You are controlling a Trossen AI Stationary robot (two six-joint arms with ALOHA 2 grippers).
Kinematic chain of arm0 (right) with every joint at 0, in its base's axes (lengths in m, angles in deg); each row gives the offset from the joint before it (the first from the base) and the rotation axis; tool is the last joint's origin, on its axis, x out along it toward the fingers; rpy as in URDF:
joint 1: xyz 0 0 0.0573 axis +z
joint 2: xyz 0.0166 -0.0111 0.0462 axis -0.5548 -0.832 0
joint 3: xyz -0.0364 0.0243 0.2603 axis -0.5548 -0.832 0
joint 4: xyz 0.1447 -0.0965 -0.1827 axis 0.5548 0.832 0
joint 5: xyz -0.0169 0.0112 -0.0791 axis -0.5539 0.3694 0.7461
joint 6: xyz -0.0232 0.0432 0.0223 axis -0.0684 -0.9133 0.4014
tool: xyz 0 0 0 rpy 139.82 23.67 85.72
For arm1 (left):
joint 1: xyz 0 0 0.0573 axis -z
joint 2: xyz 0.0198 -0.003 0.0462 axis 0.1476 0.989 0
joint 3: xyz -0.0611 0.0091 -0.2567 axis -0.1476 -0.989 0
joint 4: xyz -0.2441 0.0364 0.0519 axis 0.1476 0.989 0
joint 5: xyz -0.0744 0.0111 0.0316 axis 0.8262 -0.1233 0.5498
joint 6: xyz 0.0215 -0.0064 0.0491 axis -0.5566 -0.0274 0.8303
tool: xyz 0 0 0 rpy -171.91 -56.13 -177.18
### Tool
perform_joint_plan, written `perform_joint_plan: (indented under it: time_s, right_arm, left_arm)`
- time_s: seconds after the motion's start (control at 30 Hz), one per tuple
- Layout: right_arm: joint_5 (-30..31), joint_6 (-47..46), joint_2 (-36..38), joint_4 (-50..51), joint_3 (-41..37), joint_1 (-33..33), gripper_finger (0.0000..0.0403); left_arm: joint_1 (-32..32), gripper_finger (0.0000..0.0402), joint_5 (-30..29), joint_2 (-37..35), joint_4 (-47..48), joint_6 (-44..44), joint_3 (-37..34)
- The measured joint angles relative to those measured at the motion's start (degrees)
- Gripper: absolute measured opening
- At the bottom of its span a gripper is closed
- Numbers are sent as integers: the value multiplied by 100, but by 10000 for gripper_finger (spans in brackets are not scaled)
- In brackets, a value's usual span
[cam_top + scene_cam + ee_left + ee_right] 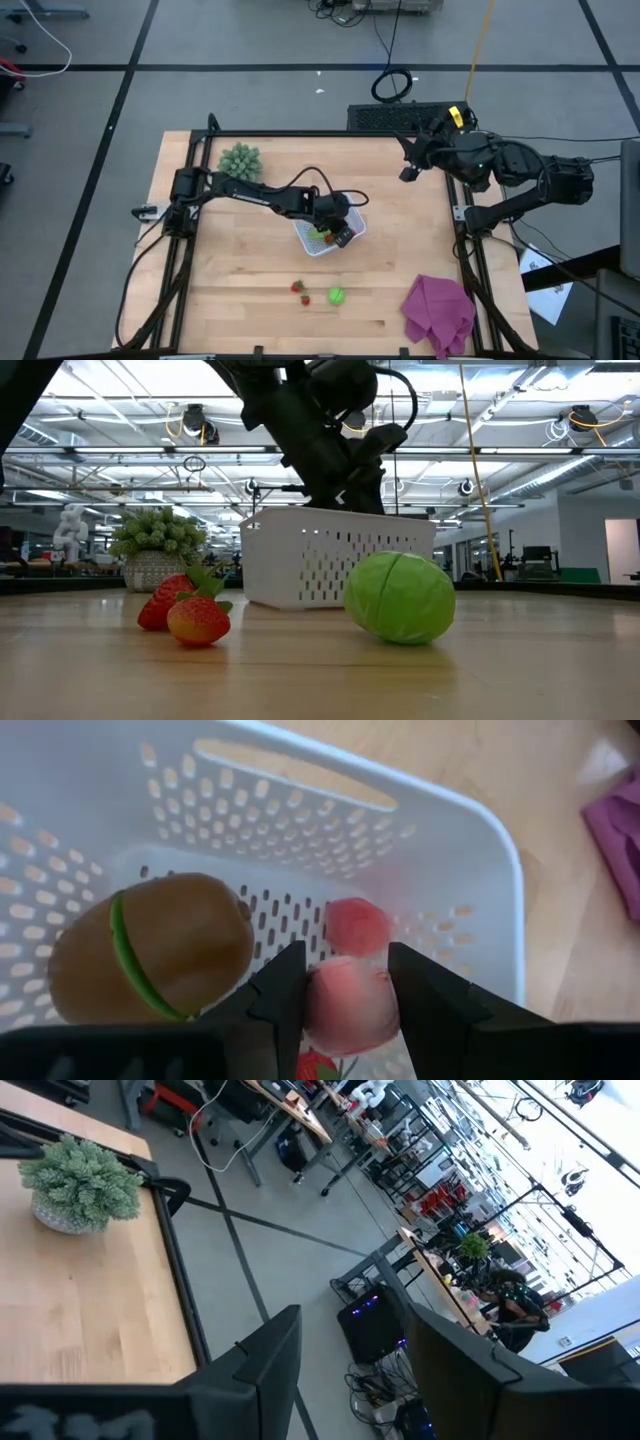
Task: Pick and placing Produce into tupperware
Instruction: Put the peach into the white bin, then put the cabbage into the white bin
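Jaws of left gripper [345, 1005] pinch smooth pink ball [345, 1010] inside perforated white tupperware [470, 850].

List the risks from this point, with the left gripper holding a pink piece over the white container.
1. The left gripper is shut on the pink ball just above another pink piece and beside the brown piece; when released it may bounce or roll off them.
2. The arm hangs low inside the tupperware; pulling back could catch a wall and shift or tip it.
3. The strawberries and green ball lie close together, so grasping one may knock the other.
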Motion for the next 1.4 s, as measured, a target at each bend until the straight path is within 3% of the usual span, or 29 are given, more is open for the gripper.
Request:
perform_joint_plan:
  time_s: [0.37,0.73,1.0,1.1,1.4]
  right_arm:
    - [-7,-3,-2,78,0,0,171]
    - [-11,-129,-2,86,0,0,171]
    - [-11,-164,-2,90,0,0,171]
    - [-11,-250,-2,152,0,0,171]
    - [-48,-897,-5,741,0,5,171]
  left_arm:
    - [-61,136,199,-6,-176,279,0]
    - [-61,190,197,-6,-190,303,0]
    - [-19,201,46,-46,-487,599,0]
    - [25,194,-8,-256,-475,809,31]
    - [400,174,-705,-1420,798,822,184]
